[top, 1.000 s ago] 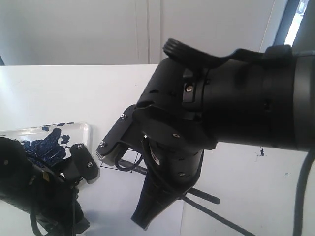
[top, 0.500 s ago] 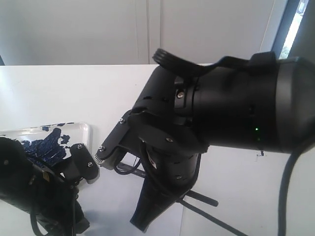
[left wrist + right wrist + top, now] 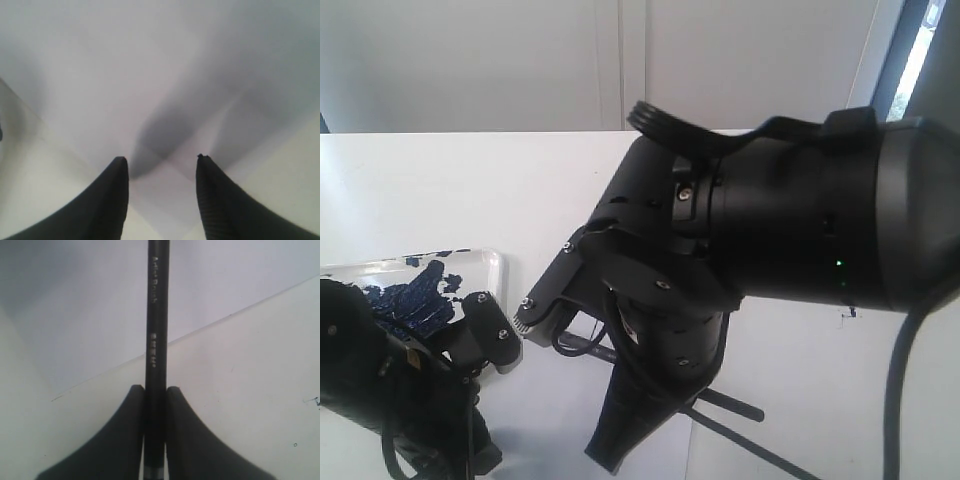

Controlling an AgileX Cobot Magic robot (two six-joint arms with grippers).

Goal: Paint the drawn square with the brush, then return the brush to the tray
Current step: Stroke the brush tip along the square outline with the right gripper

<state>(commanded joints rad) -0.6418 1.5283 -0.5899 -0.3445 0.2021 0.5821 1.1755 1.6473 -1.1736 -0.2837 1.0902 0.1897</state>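
Observation:
My right gripper [image 3: 155,387] is shut on the brush [image 3: 157,315], a thin black handle with pale lettering. Its silvery band [image 3: 153,473] sits low between the fingers and the bristles are out of view. In the exterior view the handle's end [image 3: 735,403] pokes out beneath the big right arm [image 3: 770,220], which hides the drawn square. The tray [image 3: 492,262], smeared with navy paint, lies at the left. My left gripper [image 3: 490,325] is held above the table. In the left wrist view the left gripper [image 3: 161,159] is open, with only blurred white paper between its fingers.
The white paper sheet [image 3: 90,310] lies under the brush, and its edge runs slantwise across the right wrist view. White tabletop [image 3: 250,390] with tiny specks lies beyond the edge. A wall stands behind the table [image 3: 470,60]. Thick black cables hang at the right [image 3: 905,400].
The right arm has sunk slightly and shifted a little left. Its gripper end has dropped over the spot where a thin square outline showed. Little has moved in the last half second. The left arm is still.

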